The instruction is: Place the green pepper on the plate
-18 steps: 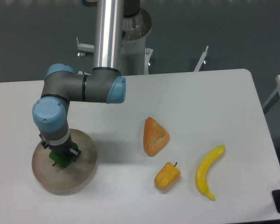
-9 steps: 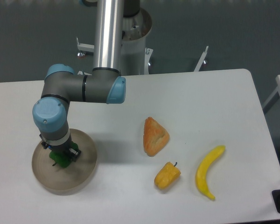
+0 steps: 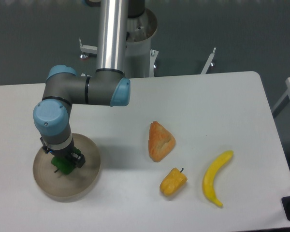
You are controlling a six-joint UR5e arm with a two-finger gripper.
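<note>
Pincer point(image 3: 64, 162) grips green pepper point(image 3: 63, 166) over plate point(image 3: 84, 181); pepper's axis seemingly upright, mostly hidden.

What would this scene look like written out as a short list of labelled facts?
arm: one, reaching down over the plate
gripper: right at the green pepper; open or shut unclear
green pepper: over the plate's middle
elsewhere on the table: orange wedge-shaped pastry, yellow-orange pepper, banana
</note>
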